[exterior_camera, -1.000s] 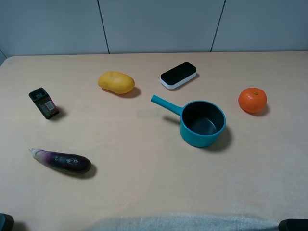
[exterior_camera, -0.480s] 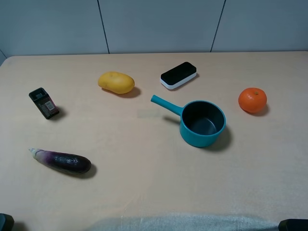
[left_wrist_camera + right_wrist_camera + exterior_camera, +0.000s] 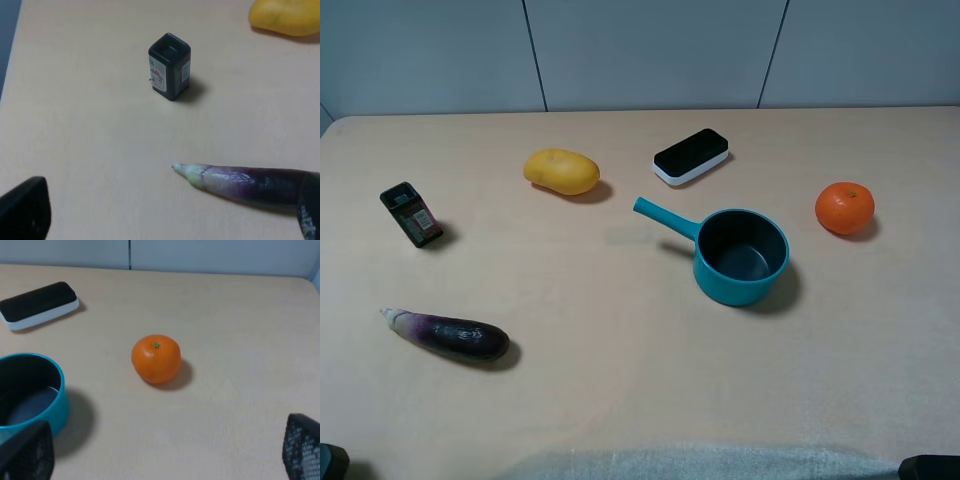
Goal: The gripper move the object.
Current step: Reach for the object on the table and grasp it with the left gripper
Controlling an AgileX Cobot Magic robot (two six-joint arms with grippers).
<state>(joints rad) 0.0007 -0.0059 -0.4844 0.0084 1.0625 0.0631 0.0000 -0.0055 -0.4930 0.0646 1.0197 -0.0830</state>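
The object, a small black box [image 3: 411, 214] with a reddish-white label, lies on the tan table at the far left. In the left wrist view the box [image 3: 169, 66] is some way ahead of my left gripper [image 3: 167, 215], which is open and empty, with only its dark fingertips [image 3: 25, 212] showing at the frame's corners. My right gripper [image 3: 165, 450] is open and empty too, far from the box, with an orange ahead of it. In the high view only dark bits of the arms show at the bottom corners.
A yellow fruit [image 3: 561, 171] lies right of the box. An eggplant [image 3: 448, 334] lies in front of the box, between it and my left gripper. A teal pot [image 3: 740, 255], an orange [image 3: 844, 207] and a black-and-white flat device [image 3: 691, 155] lie on the right half.
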